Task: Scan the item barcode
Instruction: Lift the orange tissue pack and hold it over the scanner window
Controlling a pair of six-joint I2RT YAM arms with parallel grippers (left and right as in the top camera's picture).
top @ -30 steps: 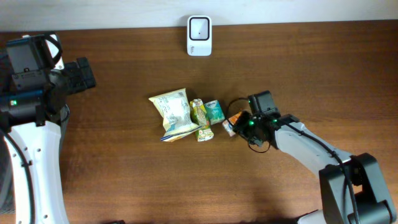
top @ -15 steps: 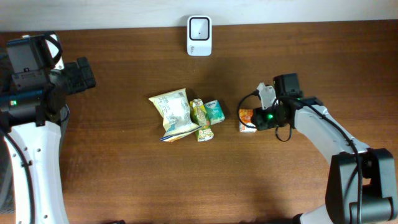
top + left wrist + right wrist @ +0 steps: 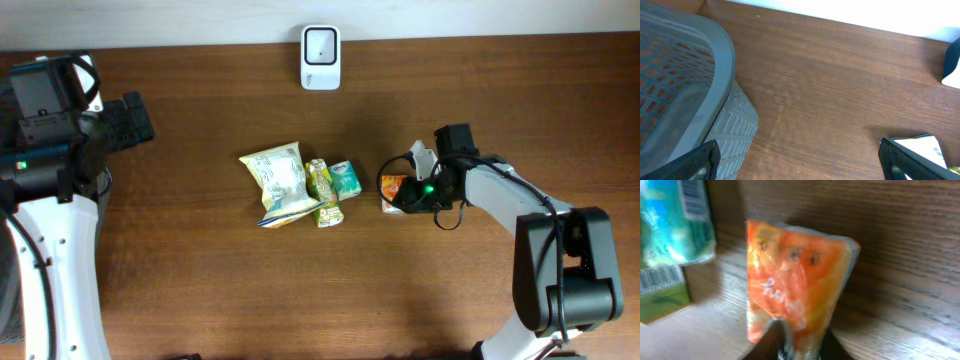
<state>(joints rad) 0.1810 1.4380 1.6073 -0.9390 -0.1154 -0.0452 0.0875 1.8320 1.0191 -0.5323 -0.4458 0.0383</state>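
A small orange snack packet (image 3: 391,189) lies just right of the pile of packets, and my right gripper (image 3: 408,196) is closing on its near end. In the right wrist view the orange packet (image 3: 795,275) fills the middle, its lower edge between my dark fingers (image 3: 771,341). No barcode shows on its visible face. The white barcode scanner (image 3: 320,44) stands at the table's far edge, well away from the packet. My left gripper (image 3: 135,120) hangs open at the far left; its fingertips (image 3: 699,159) hold nothing.
A pale yellow bag (image 3: 278,182), a green packet (image 3: 322,192) and a teal packet (image 3: 345,178) lie together mid-table; barcodes show on the teal packet (image 3: 675,225) and green packet (image 3: 660,287). A grey basket (image 3: 715,60) sits beside the left arm.
My right gripper has drawn the orange packet a little to the right, away from the teal packet, and its jaws have narrowed onto it. The left arm has not moved.
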